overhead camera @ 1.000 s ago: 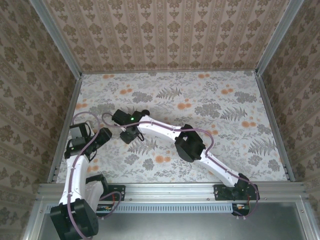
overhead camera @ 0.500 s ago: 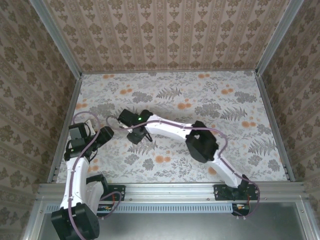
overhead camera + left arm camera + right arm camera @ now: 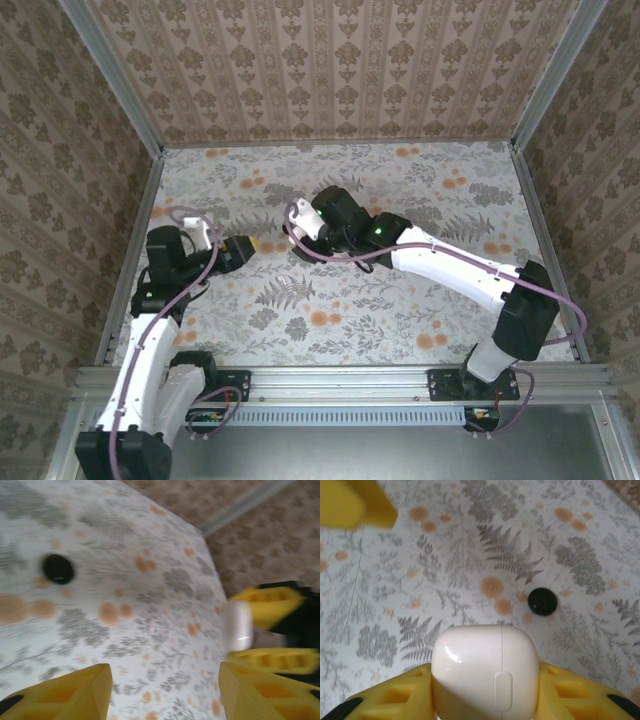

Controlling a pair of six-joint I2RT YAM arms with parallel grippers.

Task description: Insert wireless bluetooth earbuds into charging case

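The white charging case (image 3: 485, 677), its lid closed, sits clamped between the yellow fingers of my right gripper (image 3: 485, 680), held above the flowered table. In the left wrist view the same case (image 3: 239, 625) shows at the right, gripped by the right gripper's fingers (image 3: 267, 600). My left gripper (image 3: 165, 672) is open with nothing between its fingers, just left of the case. From above, the left gripper (image 3: 248, 247) and right gripper (image 3: 298, 228) face each other. A small black round piece (image 3: 541, 601) (image 3: 58, 569) lies on the table beyond them; whether it is an earbud I cannot tell.
The flowered tabletop (image 3: 400, 300) is fenced by patterned walls with metal corner posts (image 3: 135, 110). One left finger (image 3: 350, 502) shows at the upper left of the right wrist view. The right arm's elbow (image 3: 525, 310) hangs over the near right of the table.
The right gripper has swung out and to the right with the case. The left gripper has moved right toward it, and its jaws have narrowed a little.
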